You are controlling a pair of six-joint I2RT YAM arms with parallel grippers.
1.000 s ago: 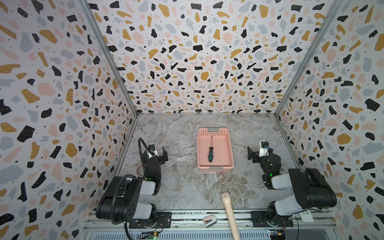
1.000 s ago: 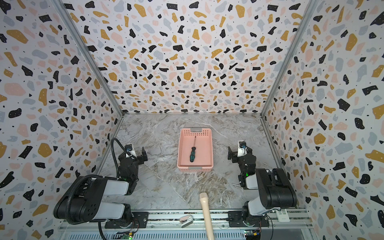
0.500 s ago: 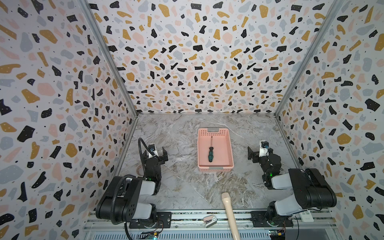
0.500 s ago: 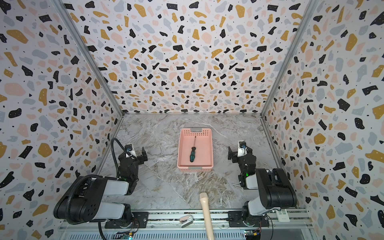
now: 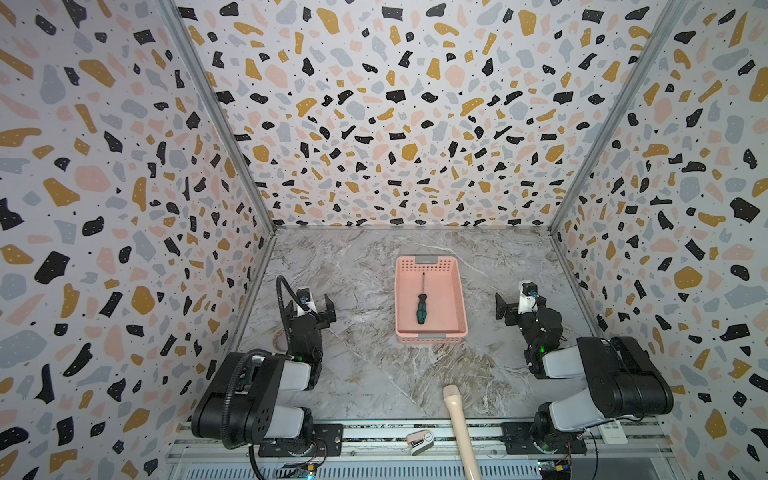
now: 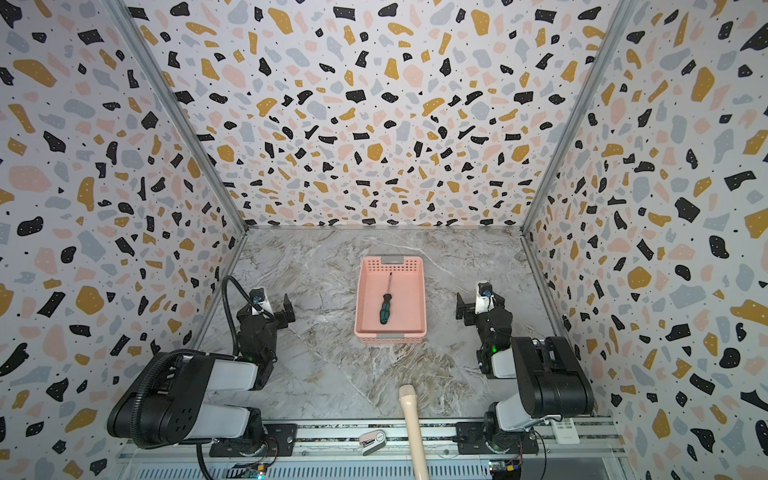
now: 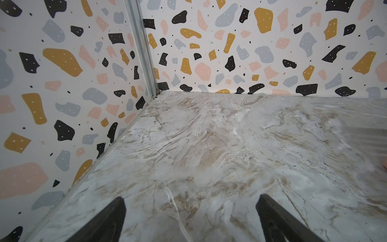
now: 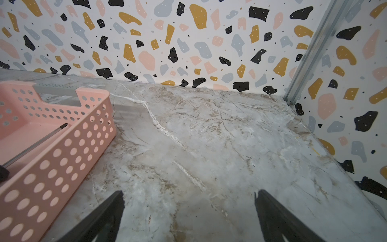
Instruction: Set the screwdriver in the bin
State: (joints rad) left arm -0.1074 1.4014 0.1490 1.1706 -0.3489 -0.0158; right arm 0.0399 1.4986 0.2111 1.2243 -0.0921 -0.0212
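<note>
Enclosure: terrazzo-patterned walls on three sides around a marbled grey-brown tabletop (image 5: 365,374).
Left arm: folded back by its base. The left gripper (image 7: 191,198) has its jaws spread wide with nothing between them, and only bare marble lies ahead of it.
Right arm: folded back the same way. The right gripper (image 8: 189,192) is also wide and empty.
Pink basket: the bin (image 5: 432,334) sits between the two grippers, nearer the right one. Its long perforated wall runs near that gripper's inner side without touching it.
Tool: the screwdriver (image 5: 421,305) lies flat on the bin floor in both top views. Its handle is toward the arms' bases and its shaft points away from both grippers. Neither gripper touches it.
Stray item: a beige handle (image 5: 459,428) pokes in over the front rail, behind both grippers and well apart from the bin.
Progress: judged complete, since the tool is already inside and both grippers are clear.
Risk, bin shove: if the right arm swings inward, its open finger could catch the near wall and slide or tip the light basket.
Risk, needless regrasp: reaching back in could drag the tool out over the low rim.
Risk, wrong object: the beige handle could be mistaken for the tool.
</note>
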